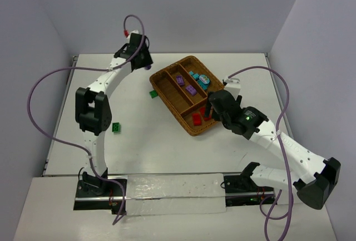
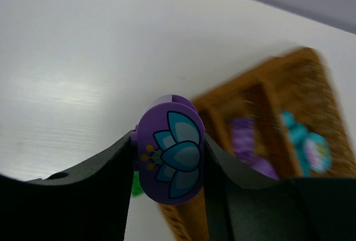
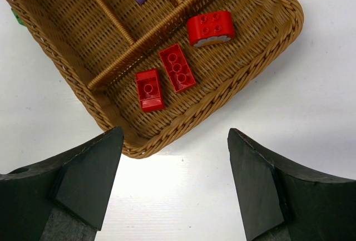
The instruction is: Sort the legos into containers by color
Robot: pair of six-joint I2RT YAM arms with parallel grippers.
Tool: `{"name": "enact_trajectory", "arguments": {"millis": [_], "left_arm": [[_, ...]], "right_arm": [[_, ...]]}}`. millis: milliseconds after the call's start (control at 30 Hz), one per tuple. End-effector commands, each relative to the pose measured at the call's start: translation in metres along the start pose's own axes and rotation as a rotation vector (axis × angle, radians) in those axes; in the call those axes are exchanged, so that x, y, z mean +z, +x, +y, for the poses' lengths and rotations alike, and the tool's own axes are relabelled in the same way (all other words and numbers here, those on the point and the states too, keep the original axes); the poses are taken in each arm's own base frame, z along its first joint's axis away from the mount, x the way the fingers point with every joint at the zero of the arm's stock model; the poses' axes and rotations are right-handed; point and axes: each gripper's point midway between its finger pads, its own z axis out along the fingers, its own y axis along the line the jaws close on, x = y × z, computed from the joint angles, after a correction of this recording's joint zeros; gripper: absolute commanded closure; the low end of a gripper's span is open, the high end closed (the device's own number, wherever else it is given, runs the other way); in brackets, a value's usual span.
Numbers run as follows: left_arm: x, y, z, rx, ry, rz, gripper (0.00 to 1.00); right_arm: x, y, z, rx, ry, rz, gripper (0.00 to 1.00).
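Gripping a purple flower brick (image 2: 169, 155) near the wicker tray (image 3: 167, 132), the left claw (image 2: 169, 160) should clear the rim and release over the purple bricks (image 1: 185, 84); the right claw (image 3: 175, 136) gapes above the red bricks (image 3: 177, 68).

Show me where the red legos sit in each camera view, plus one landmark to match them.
Top external: the red legos lie right of centre, in the near end of the wicker tray.
Left wrist: not in it; the tray shows blurred at right.
Right wrist: three of them, upper centre, in the tray end nearest the fingers.
Shared landmark: the tray, seen in all three views.
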Motion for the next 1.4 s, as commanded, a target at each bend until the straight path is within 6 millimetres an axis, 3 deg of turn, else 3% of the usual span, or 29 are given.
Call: {"name": "enact_trajectory", "arguments": {"millis": [0,100,267,300,467,600,733,867,933,1133,1200,1267,1367], "left_arm": [[-0.054,-0.011,-0.105,0.142,0.281,-0.067,1.00],[-0.054,0.014,-0.145,0.162,0.379,-0.016,1.00],[-0.057,0.049,-0.190,0.172,0.481,0.040,0.98],[-0.057,0.048,-0.193,0.164,0.492,0.036,0.97],[-0.049,0.084,-0.211,0.172,0.528,0.101,0.94],[-0.039,0.099,-0.204,0.165,0.500,0.133,0.82],[-0.034,0.109,-0.198,0.157,0.475,0.151,0.52],[-0.039,0.103,-0.191,0.154,0.447,0.129,0.30],[-0.042,0.098,-0.190,0.158,0.441,0.120,0.24],[-0.058,0.079,-0.170,0.161,0.360,0.065,0.23],[-0.078,0.054,-0.153,0.145,0.303,-0.018,0.25],[-0.088,0.045,-0.133,0.136,0.245,-0.054,0.27],[-0.100,0.038,-0.075,0.111,0.076,-0.102,0.29]], "right_arm": [[-0.010,-0.019,0.005,0.052,-0.020,-0.060,0.17],[-0.014,-0.019,0.000,0.060,-0.016,-0.066,0.17],[-0.017,-0.017,-0.006,0.067,-0.009,-0.070,0.17],[-0.017,-0.016,-0.006,0.066,-0.007,-0.068,0.17],[-0.018,-0.015,-0.008,0.066,-0.006,-0.071,0.17],[-0.019,-0.015,-0.010,0.068,-0.007,-0.074,0.17],[-0.018,-0.015,-0.009,0.070,-0.008,-0.073,0.17],[-0.017,-0.014,-0.008,0.067,-0.008,-0.068,0.17],[-0.018,-0.014,-0.008,0.070,-0.012,-0.069,0.17],[-0.018,-0.014,-0.007,0.069,-0.017,-0.068,0.17],[-0.019,-0.015,-0.007,0.074,-0.019,-0.070,0.17],[-0.019,-0.015,-0.007,0.072,-0.020,-0.071,0.17],[-0.019,-0.015,-0.007,0.068,-0.021,-0.072,0.17]]}}
